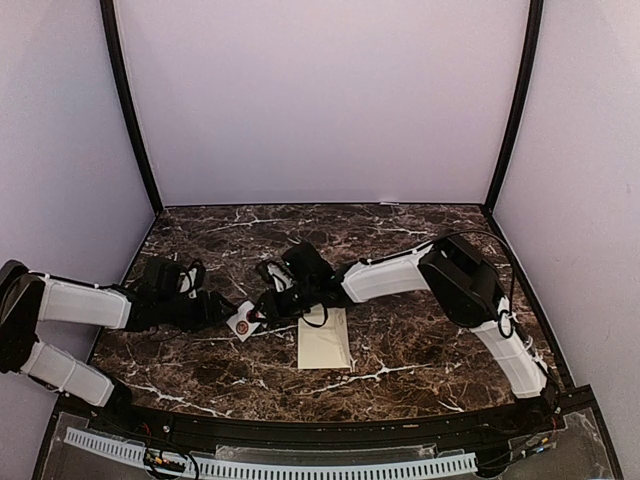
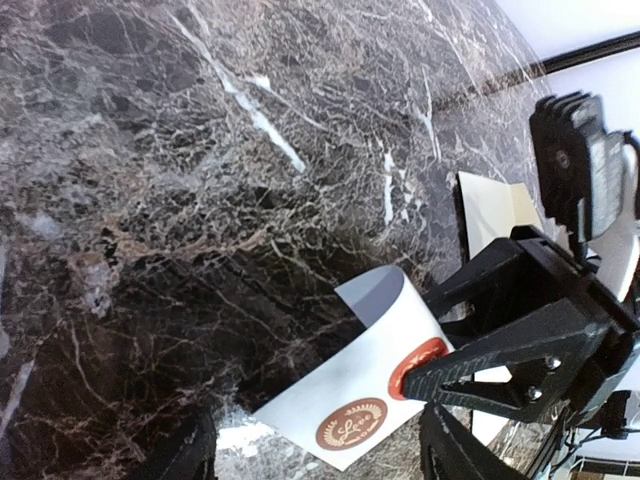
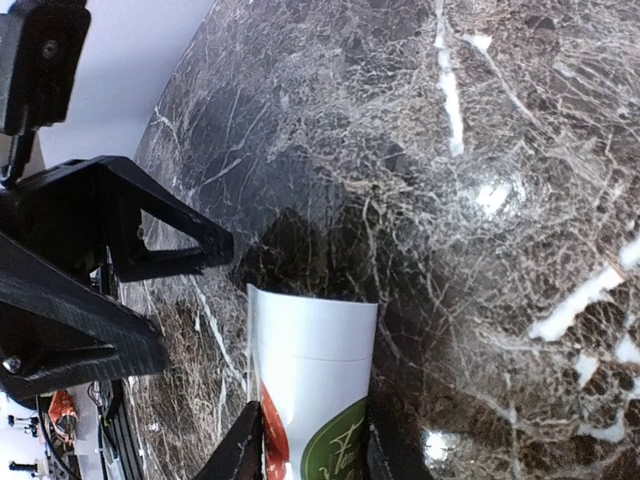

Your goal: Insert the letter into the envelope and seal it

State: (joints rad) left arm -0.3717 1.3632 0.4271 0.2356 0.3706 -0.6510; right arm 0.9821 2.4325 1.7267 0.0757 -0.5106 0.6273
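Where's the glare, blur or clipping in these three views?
Top external: even, dim light, no hot spots on the table; envelope reads flat. Left wrist: wall clipped white at top right, glare patch low on the table, sticker strip sharp. Right wrist: specular spots on the table at right, sticker strip's near end soft.

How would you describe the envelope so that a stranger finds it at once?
On the dark marble table, look near the middle, towards the arms' bases. The envelope lies flat there, a plain cream rectangle; the white strip to its left is smaller and carries round stickers.
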